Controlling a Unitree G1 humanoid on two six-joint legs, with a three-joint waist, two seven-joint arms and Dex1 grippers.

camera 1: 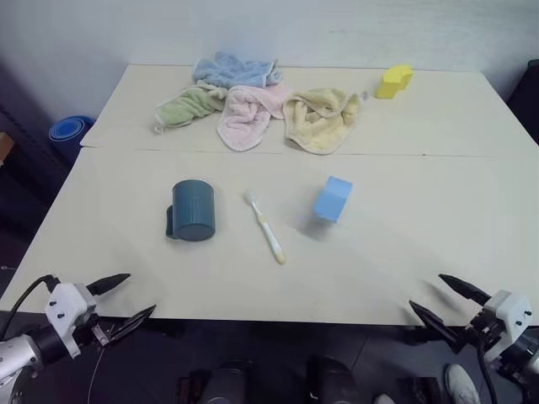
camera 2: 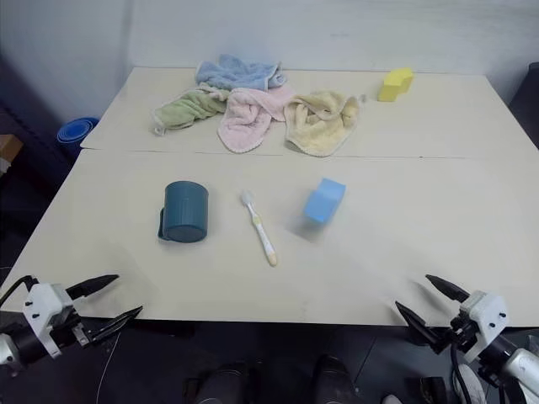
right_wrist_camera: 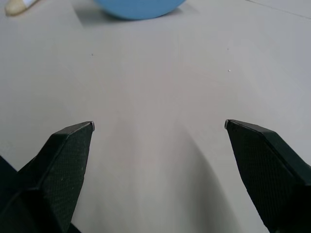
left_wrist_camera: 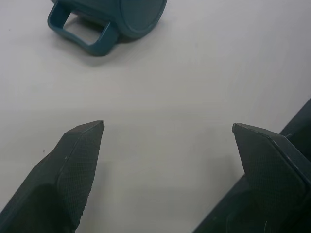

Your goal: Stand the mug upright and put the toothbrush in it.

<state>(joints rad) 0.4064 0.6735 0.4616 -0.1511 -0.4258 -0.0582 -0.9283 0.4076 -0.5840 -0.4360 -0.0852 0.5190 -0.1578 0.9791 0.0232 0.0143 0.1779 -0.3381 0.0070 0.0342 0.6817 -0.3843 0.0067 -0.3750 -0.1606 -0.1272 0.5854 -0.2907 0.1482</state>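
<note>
The dark teal mug [camera 1: 194, 212] lies on its side on the pale table, left of centre, its closed base toward me and its handle [left_wrist_camera: 80, 34] against the tabletop. Its inside is hidden. Just right of it the pale yellow-and-white toothbrush [camera 1: 265, 225] lies flat, bristle head at the far end. My left gripper [camera 1: 141, 293] hovers open at the table's near left edge, well short of the mug. At the near right edge my right gripper [camera 1: 426, 291] is also open with nothing between its fingers.
A light blue block [camera 1: 333, 199] stands right of the toothbrush. Several crumpled towels [camera 1: 253, 105] lie in a row at the back, with a yellow block [camera 1: 393, 82] at the back right. A seam crosses the table [camera 1: 438, 252]. A blue object [camera 1: 69, 128] sits on the floor to the left.
</note>
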